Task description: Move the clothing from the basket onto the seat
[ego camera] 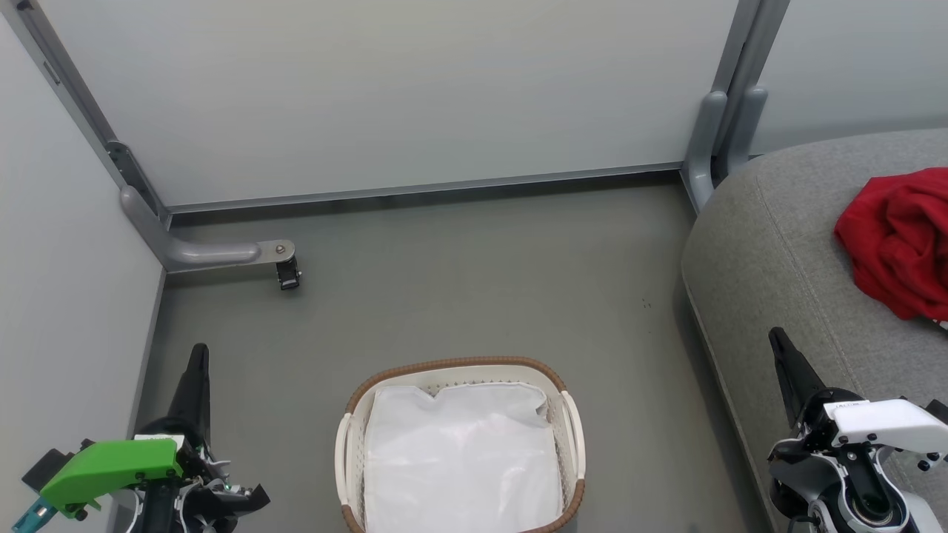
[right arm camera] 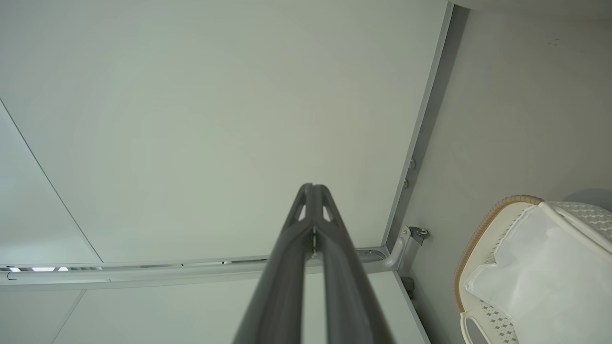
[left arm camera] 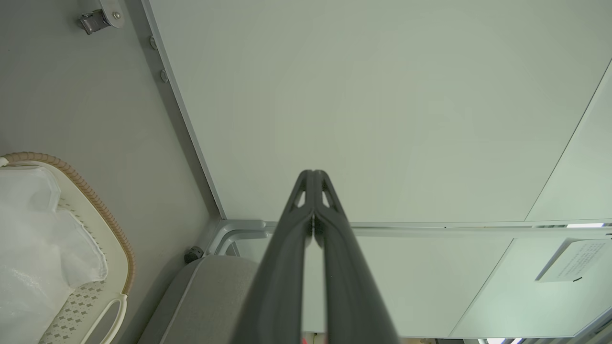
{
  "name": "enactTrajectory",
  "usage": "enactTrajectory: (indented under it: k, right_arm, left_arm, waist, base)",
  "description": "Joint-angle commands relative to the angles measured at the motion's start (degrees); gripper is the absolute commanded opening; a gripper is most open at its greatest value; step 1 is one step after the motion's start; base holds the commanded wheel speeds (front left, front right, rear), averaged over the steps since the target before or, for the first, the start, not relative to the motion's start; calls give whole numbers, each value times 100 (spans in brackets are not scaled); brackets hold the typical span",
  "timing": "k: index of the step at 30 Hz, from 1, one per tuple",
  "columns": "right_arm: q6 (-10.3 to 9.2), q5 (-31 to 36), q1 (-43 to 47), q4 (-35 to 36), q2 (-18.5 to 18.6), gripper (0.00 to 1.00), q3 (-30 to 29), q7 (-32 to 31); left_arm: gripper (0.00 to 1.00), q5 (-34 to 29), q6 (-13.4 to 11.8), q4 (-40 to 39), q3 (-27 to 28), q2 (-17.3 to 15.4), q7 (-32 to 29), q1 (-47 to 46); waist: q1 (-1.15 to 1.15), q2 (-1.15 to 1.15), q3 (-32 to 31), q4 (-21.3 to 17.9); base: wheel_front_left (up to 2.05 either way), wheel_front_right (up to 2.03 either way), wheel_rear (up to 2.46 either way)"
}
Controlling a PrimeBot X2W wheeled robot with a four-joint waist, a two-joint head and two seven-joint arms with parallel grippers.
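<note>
Clothing (ego camera: 900, 237) on seat (ego camera: 770, 244), upper right; basket (ego camera: 459, 363), lower centre; left gripper (ego camera: 198, 354) and right gripper (ego camera: 778, 342) pressed together, empty.

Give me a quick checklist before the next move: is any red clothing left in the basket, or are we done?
1. Basket free of red clothing: ok, a white liner covers the inside.
2. Red clothing lying on the seat: ok.
3. Nothing hidden under the liner: cannot tell.
4. Left jaws shut and empty: ok.
5. Right jaws shut and empty: ok.
</note>
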State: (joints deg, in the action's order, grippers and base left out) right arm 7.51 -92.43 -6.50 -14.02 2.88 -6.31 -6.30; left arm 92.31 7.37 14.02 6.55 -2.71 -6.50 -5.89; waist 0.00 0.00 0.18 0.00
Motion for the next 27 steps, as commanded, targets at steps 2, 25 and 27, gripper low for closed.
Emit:
enactTrajectory:
  k: [2, 25, 27]
  right_arm:
    - [-4, -28, 66, 21, 35, 0, -15, -29]
    - [-4, -16, 64, 19, 26, 0, -24, -35]
    - [-4, -16, 64, 19, 26, 0, -24, -30]
  left_arm:
    - [0, 19, 28, -6, 13, -31, -27, -59]
    - [0, 20, 28, -7, 13, -31, -26, -59]
    - [0, 20, 28, -8, 12, -31, -26, -59]
  waist:
    - [0, 0, 0, 0]
    - [0, 0, 0, 0]
    - [0, 0, 0, 0]
  base:
    - [0, 0, 0]
    - [0, 0, 0]
    - [0, 0, 0]
